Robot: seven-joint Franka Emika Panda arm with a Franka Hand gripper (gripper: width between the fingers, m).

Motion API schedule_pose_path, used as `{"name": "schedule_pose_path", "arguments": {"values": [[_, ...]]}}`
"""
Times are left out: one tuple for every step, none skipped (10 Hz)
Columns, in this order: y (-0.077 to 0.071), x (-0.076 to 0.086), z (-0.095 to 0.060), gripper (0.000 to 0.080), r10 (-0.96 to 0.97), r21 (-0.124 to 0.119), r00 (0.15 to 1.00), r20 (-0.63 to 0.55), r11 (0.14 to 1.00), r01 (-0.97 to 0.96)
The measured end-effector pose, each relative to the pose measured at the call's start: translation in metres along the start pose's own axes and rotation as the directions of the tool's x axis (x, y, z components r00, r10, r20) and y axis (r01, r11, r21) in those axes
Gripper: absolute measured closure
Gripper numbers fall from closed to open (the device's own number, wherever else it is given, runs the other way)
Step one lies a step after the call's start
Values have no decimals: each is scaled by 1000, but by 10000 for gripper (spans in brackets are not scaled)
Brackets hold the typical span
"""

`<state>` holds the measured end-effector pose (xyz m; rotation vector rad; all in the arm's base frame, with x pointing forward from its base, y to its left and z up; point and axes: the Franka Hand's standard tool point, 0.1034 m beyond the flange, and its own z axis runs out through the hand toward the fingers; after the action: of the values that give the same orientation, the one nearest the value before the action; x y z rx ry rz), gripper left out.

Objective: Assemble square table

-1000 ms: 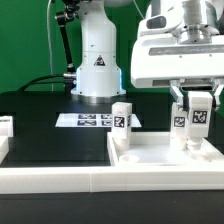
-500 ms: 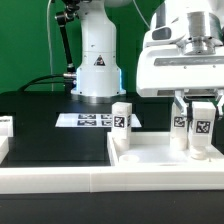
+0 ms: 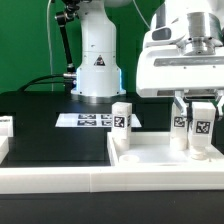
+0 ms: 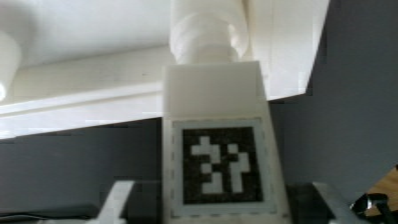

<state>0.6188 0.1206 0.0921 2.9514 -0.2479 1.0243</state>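
Observation:
The white square tabletop lies at the exterior view's right, rimmed face up. One white leg with a tag stands on its left far corner, and a second leg stands further right. My gripper is shut on a third leg, held upright with its lower end at the tabletop. In the wrist view this leg fills the middle, tag facing the camera, between my fingers. Its threaded end points at the tabletop.
The white robot base stands at the back on the black table. The marker board lies in front of it. A long white rail runs along the near edge. A small white tagged part sits at the far left.
Between one second and half a second ago, my gripper came down and a little to the right with the leg. Nothing has moved since.

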Motion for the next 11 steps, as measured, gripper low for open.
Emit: {"name": "schedule_pose_path", "arguments": {"values": [[-1, 1, 1, 508, 1, 0, 1000, -2, 1000, -1], [-1, 0, 4, 508, -1, -1, 1000, 1, 1000, 1], [-1, -1, 5, 508, -3, -3, 1000, 3, 1000, 3], [-2, -2, 6, 508, -3, -2, 1000, 3, 1000, 3], [-1, -2, 6, 508, -4, -3, 1000, 5, 1000, 4], [-2, -5, 7, 508, -7, -5, 1000, 8, 1000, 7], [-1, -8, 9, 508, -8, -8, 1000, 12, 1000, 9], [-1, -11, 11, 508, -10, -10, 1000, 10, 1000, 10], [-1, -12, 11, 508, -3, -13, 1000, 4, 1000, 3], [-1, -12, 10, 508, 3, -15, 1000, 2, 1000, -3], [-1, -12, 10, 508, 11, -17, 1000, 2, 1000, -11]]}}
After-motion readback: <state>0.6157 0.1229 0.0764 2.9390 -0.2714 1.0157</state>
